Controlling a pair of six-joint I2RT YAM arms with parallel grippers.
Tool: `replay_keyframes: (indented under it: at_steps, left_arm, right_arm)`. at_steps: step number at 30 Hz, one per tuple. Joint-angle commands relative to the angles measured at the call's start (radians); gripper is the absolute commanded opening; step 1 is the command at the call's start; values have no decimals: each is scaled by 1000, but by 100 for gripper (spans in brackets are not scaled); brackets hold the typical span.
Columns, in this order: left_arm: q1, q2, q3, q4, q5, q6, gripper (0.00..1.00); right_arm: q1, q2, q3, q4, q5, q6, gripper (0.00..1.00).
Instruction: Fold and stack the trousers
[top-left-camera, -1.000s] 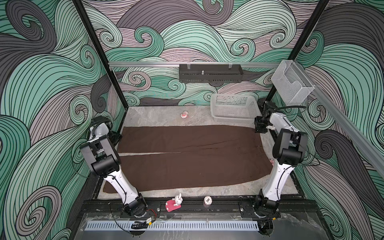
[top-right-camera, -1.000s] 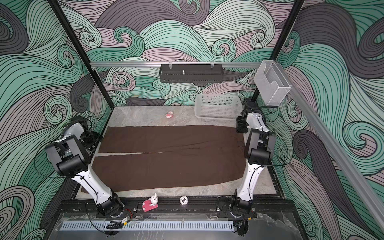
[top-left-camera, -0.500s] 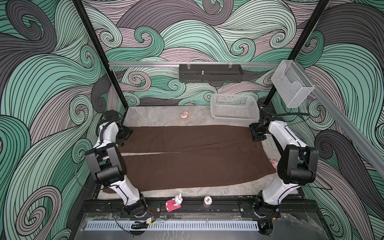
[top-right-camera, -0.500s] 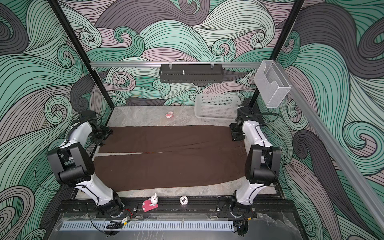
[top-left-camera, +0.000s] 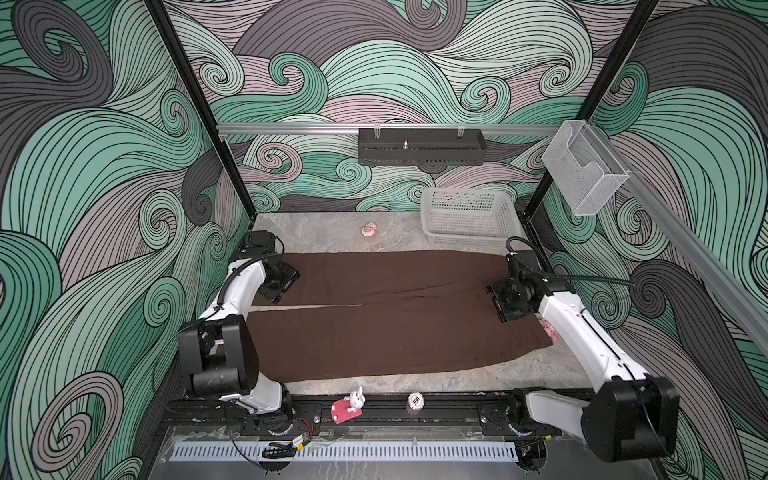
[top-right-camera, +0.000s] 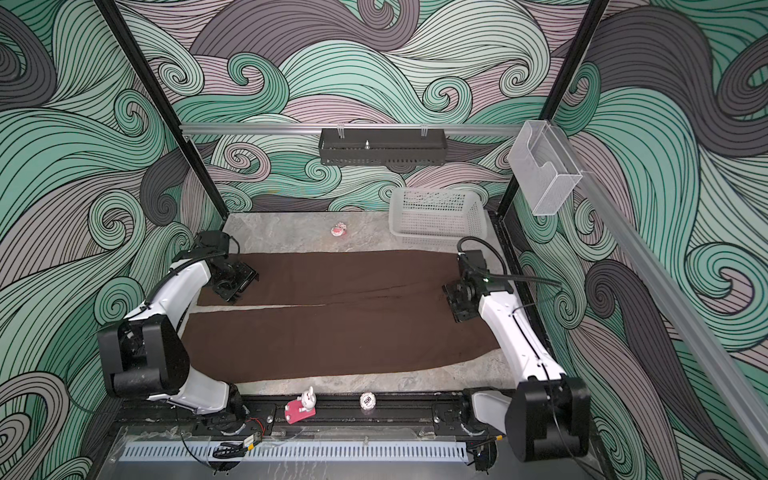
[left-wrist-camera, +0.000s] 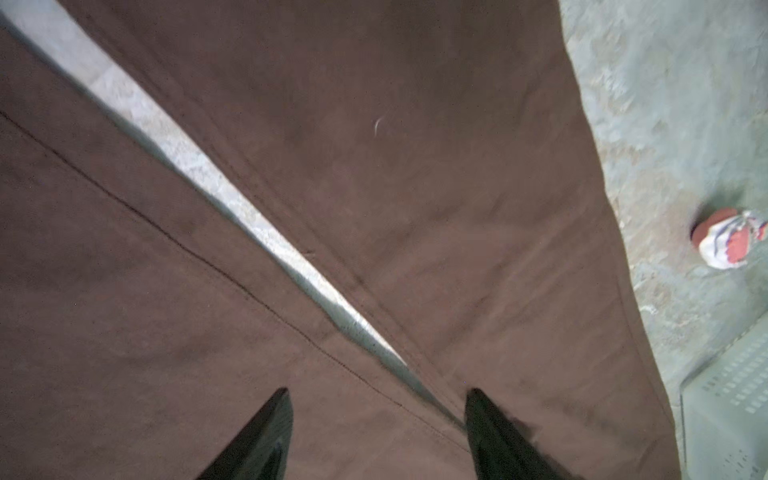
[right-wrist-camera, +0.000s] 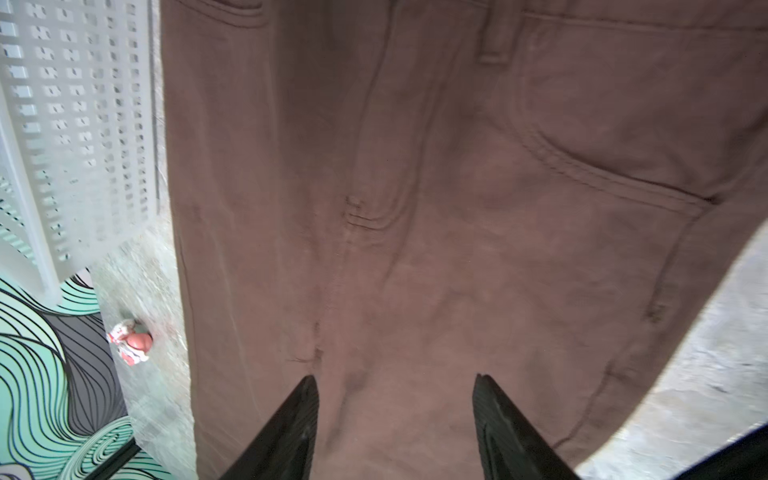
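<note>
Currently the trousers (top-left-camera: 395, 324) (top-right-camera: 332, 332) lie spread flat across the table (top-left-camera: 316, 232), unfolded. The waist is at the right of both top views and the two legs run to the left. A narrow strip of bare table shows between the legs toward their hem ends.

Left gripper (top-left-camera: 276, 282) (top-right-camera: 230, 280): positioned low over the far leg, near its hem end. The left wrist view shows the left gripper (left-wrist-camera: 376, 392) with its jaws apart and nothing between them, above the brown cloth (left-wrist-camera: 415, 187) where the gap between the legs narrows. Contact with the cloth cannot be confirmed.

Right gripper (top-left-camera: 509, 301) (top-right-camera: 459, 301): positioned low over the waist end. The right wrist view shows the right gripper (right-wrist-camera: 394, 378) with its jaws likewise apart and empty, above the seat area (right-wrist-camera: 415, 208), where a pocket seam and a belt loop are visible. Contact cannot be confirmed here either.

Other items: a white mesh basket (top-left-camera: 469, 226) (top-right-camera: 436, 216) (right-wrist-camera: 75, 124) stands at the far right corner, just beyond the trousers' far edge. A small red-and-white figure (top-left-camera: 369, 229) (top-right-camera: 339, 229) (left-wrist-camera: 727, 239) (right-wrist-camera: 131, 340) sits on bare table beyond the far leg, apart from the cloth. A rabbit figure on a pink base (top-left-camera: 349, 407) and a round token (top-left-camera: 415, 401) rest at the front rail.
</note>
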Motion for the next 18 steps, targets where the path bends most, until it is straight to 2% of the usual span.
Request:
replay_keyframes:
  at_steps: [1, 5, 10, 13, 18]
  left_arm:
    - [0, -117, -31, -15, -30, -7, 69]
    - [1, -231, -63, -119, -105, 6, 69]
    - [3, -287, -61, -234, -119, 12, 69]
    - [1, -295, -83, -237, -92, -19, 69]
    - [-2, -320, -200, -132, 12, -83, 67]
  right_arm:
    - [-6, -27, -47, -21, 16, -57, 60]
    - [-17, 9, -51, -1, -25, -116, 61]
    - [-21, 0, -65, 52, -54, -80, 61]
    - [-29, -7, -71, 53, -57, -84, 61]
    - [-97, 1, -102, 53, -81, -121, 62]
